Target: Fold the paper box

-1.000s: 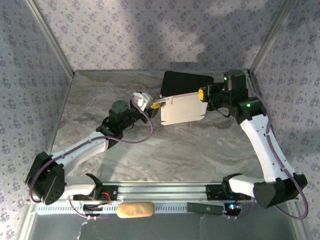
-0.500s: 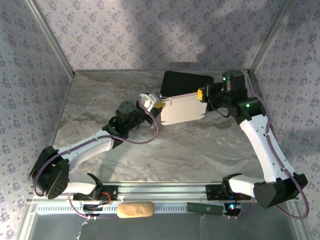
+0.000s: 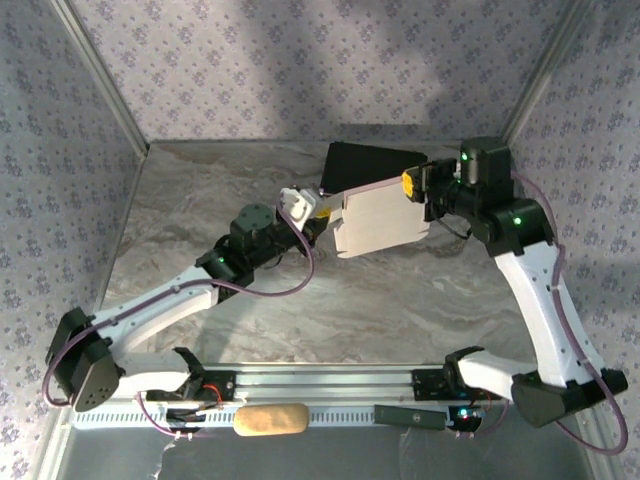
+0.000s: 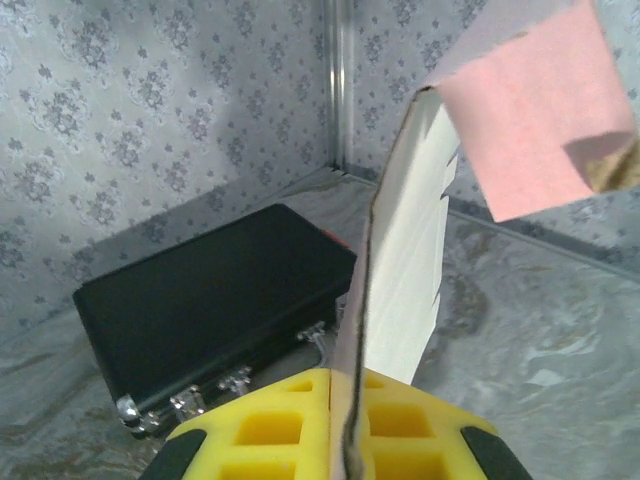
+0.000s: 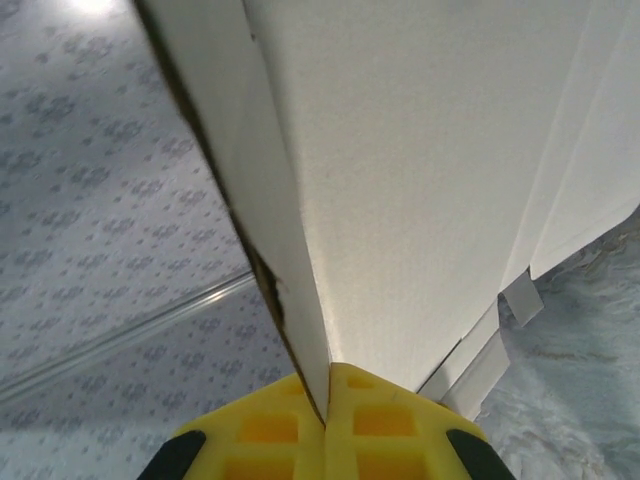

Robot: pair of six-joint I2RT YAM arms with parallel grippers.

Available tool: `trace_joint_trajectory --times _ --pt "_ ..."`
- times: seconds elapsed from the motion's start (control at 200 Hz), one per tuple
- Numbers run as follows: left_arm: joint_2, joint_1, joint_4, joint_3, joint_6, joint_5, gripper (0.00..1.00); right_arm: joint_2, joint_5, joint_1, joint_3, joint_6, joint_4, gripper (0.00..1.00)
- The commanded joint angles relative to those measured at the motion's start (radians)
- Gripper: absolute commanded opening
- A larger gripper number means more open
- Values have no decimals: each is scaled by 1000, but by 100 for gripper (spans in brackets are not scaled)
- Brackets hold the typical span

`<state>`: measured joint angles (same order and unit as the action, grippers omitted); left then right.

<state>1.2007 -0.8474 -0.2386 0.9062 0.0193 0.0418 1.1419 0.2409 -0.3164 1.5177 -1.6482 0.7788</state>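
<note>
The flat paper box (image 3: 382, 217), white with a pink face, hangs in the air over the back middle of the table, held between both arms. My left gripper (image 3: 322, 211) is shut on its left edge; in the left wrist view the sheet (image 4: 405, 270) rises edge-on from between the yellow fingers (image 4: 270, 425), with a pink flap (image 4: 530, 110) at the top right. My right gripper (image 3: 412, 185) is shut on the box's upper right corner; in the right wrist view the white card (image 5: 420, 170) stands out of the yellow fingers (image 5: 395, 425).
A black case (image 3: 368, 165) lies on the marble table (image 3: 400, 300) at the back, just behind the box; in the left wrist view the case (image 4: 210, 300) sits below left of the sheet. Patterned walls enclose the table. A tan object (image 3: 270, 420) lies by the arm bases.
Both arms have carried the box a little to the right and toward the front. The left arm has stretched further out; the right wrist has risen a little. The right grip has held; the left has only just closed.
</note>
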Motion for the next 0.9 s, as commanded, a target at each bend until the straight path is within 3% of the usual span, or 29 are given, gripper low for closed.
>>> trace_joint_trajectory --times 0.0,0.23,0.445,0.67,0.894 --pt "-76 -40 150 83 133 -33 0 -51 -57 -35 12 4 51 0" --pt "-118 -97 394 112 251 -89 0 -67 -238 -205 10 -65 64 0" --pt "-115 -78 503 74 248 -257 0 2 -207 -227 -163 -154 -133 0" --pt "-39 20 432 20 248 -360 0 104 -101 -192 -308 -151 -376 0" --pt "73 58 281 0 225 -500 5 168 -51 -184 -355 -108 -406 0"
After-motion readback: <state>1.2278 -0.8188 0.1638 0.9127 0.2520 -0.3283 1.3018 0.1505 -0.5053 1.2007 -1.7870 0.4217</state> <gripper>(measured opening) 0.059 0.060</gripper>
